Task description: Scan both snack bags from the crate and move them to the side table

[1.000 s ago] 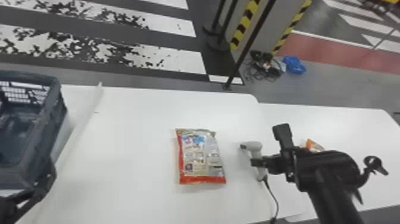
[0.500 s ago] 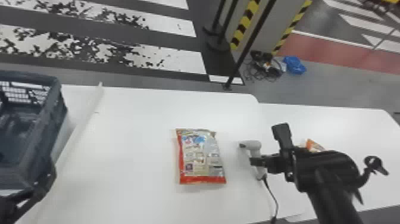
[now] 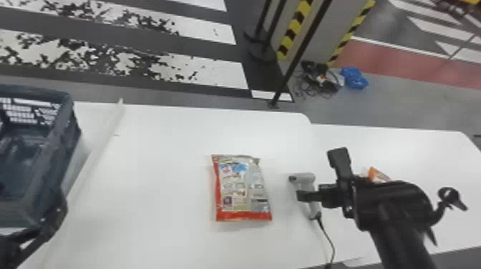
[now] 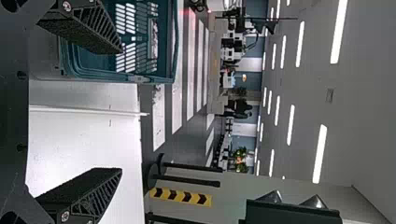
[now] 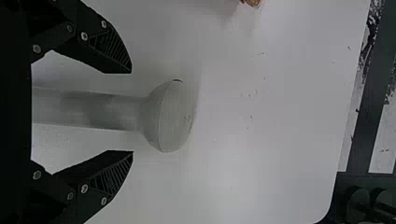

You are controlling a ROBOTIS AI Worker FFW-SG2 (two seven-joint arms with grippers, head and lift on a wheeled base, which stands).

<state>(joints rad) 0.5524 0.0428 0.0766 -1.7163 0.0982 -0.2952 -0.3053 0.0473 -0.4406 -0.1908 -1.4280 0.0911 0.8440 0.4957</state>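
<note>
From the wrist, we see the scanner (image 5: 170,116) lengthwise between the parted fingers of our nearer right gripper (image 5: 132,112).

Snack bag (image 3: 242,189) lies between crate (image 3: 61,143) and scanner (image 3: 305,178).

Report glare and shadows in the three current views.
Head view: faint shadow by the near edge of the snack bag; left wrist view: bright glare on the white table, ceiling lights glowing; right wrist view: soft shadow beside the snack bag's corner.
</note>
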